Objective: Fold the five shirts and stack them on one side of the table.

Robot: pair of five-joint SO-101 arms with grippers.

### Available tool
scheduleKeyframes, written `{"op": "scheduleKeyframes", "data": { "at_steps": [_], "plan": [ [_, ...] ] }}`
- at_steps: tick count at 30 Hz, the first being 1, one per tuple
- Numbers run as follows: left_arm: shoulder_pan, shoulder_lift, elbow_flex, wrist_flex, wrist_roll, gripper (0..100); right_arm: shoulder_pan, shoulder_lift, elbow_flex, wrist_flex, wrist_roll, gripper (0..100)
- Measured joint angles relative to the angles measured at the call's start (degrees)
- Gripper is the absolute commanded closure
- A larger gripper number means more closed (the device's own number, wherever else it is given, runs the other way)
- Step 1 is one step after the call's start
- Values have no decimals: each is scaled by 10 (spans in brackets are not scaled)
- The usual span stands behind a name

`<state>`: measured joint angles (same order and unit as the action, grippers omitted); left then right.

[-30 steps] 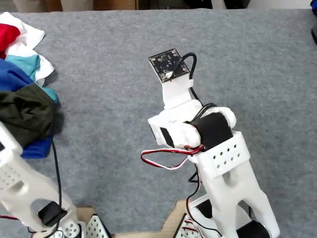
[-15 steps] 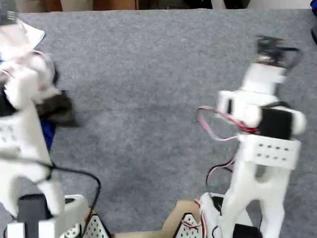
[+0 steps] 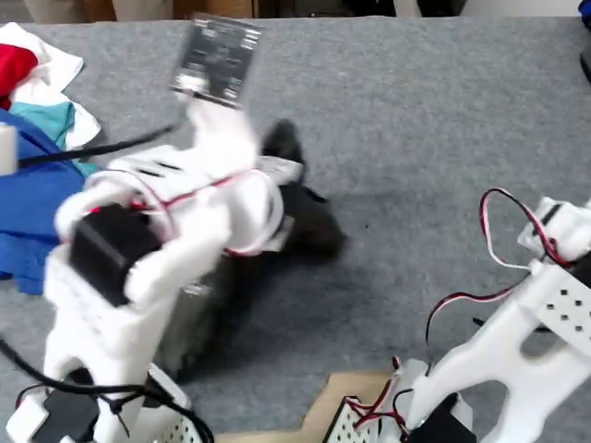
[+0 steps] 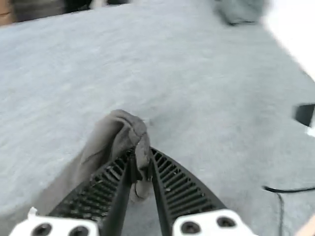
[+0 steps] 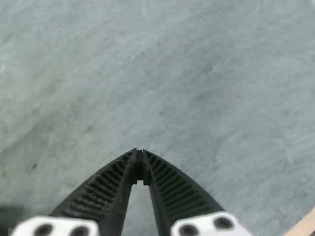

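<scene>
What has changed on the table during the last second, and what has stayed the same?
The left gripper took hold of the dark shirt on the pile of shirts and pulled it toward the middle of the table. The right arm swung from the middle to the right side; the right gripper is shut and empty. The pile stayed at the left edge.

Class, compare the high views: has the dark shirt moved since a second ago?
Yes. The dark shirt has left the shirt pile at the view's left edge and now lies nearer the middle, pinched in the left tool.
</scene>
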<state>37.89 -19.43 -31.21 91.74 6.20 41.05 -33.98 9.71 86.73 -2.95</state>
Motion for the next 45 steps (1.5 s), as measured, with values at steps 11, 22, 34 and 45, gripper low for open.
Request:
{"op": "scheduleKeyframes", "data": {
  "at_steps": [11,22,34,45],
  "plan": [
    [83,111,11,-33,0,751,28,0,28,-47,0,991],
    [65,110,-50,84,-2,728,-4,0,28,-68,0,991],
    [-335,9,67,84,-2,918,-164,0,28,-55,-1,991],
    [-520,22,460,84,-170,903,-275,0,81,-48,-1,991]
  ]
}}
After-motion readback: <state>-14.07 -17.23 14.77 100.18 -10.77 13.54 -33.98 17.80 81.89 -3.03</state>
